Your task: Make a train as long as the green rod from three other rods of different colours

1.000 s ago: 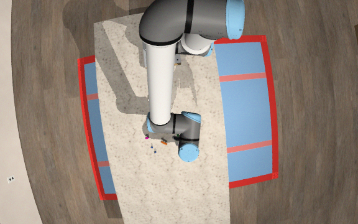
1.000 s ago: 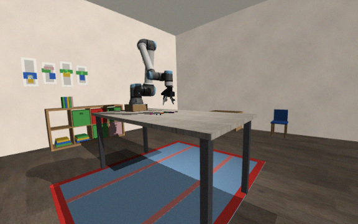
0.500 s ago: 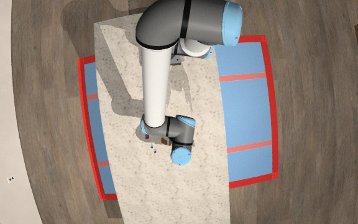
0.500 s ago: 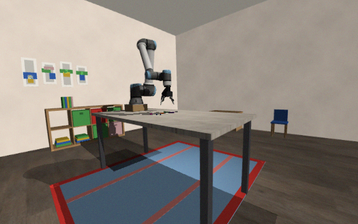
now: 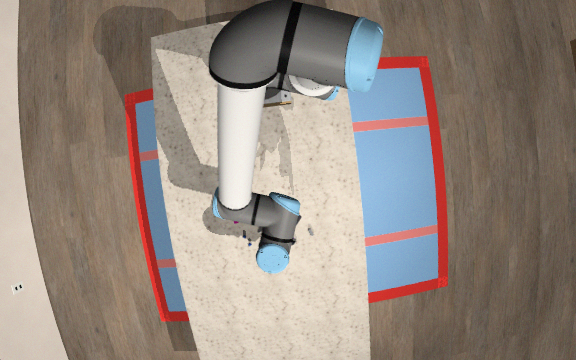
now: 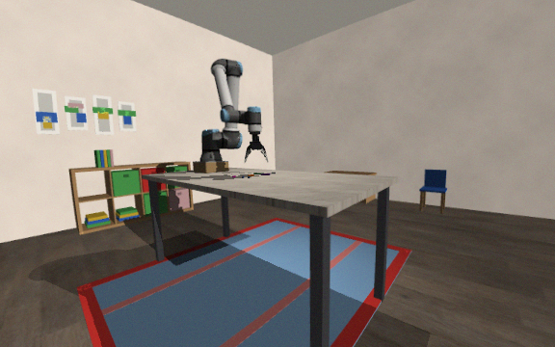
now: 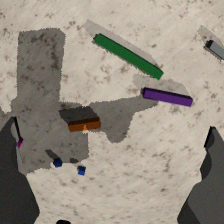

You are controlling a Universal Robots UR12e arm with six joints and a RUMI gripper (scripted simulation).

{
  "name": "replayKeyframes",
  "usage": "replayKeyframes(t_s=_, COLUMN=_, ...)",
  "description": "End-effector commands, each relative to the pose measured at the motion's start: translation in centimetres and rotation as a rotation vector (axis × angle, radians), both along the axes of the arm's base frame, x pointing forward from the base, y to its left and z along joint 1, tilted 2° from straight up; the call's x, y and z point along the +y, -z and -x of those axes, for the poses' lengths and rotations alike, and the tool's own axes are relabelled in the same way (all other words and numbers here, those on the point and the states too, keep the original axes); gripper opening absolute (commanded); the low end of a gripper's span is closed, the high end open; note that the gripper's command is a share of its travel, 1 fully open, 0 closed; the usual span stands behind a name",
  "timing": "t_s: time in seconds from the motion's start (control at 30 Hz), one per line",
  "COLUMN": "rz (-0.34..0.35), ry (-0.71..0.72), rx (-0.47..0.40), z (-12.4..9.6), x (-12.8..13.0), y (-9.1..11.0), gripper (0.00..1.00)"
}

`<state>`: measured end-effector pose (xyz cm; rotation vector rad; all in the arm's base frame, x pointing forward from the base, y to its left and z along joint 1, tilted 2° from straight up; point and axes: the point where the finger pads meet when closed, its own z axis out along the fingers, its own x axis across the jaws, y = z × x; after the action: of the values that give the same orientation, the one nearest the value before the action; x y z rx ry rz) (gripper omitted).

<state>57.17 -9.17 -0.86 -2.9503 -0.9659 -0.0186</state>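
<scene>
My gripper is open and empty, high above the table. In the wrist view the green rod lies slanted at the top. The purple rod lies below its right end, apart from it. The orange rod lies left of centre, in shadow. Two blue rods lie apart below it. A magenta rod is partly hidden by the left finger in the wrist view. A grey rod is cut off at the wrist view's right edge. No rods touch.
The rods lie on the speckled table. In the top view the arm hides several rods. The arm's base stands on a wooden block at the table's far end. A shelf and a blue chair stand away from the table.
</scene>
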Motion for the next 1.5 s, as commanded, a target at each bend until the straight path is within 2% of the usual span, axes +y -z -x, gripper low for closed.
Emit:
replayKeyframes(t_s=0.0, rz=0.003, ry=0.104, rx=0.005, z=-0.3, x=-1.1, y=0.0, gripper=1.00)
replayKeyframes(t_s=0.07, rz=0.003, ry=0.213, rx=0.009, z=-0.5, x=-2.4, y=0.0, gripper=1.00)
replayKeyframes(t_s=0.5, rz=0.003, ry=0.619, rx=0.024, z=-1.0, x=-7.3, y=0.1, gripper=1.00)
replayKeyframes(t_s=0.57, rz=0.003, ry=0.619, rx=0.024, z=-1.0, x=-7.3, y=0.1, gripper=1.00)
replayKeyframes(t_s=0.67, rz=0.003, ry=0.752, rx=0.029, z=-1.1, x=-9.0, y=0.1, gripper=1.00)
replayKeyframes(t_s=1.0, rz=0.003, ry=1.060, rx=0.041, z=-1.1, x=-13.1, y=0.2, gripper=1.00)
replayKeyframes(t_s=1.47, rz=0.003, ry=1.209, rx=0.046, z=-1.0, x=-15.1, y=0.2, gripper=1.00)
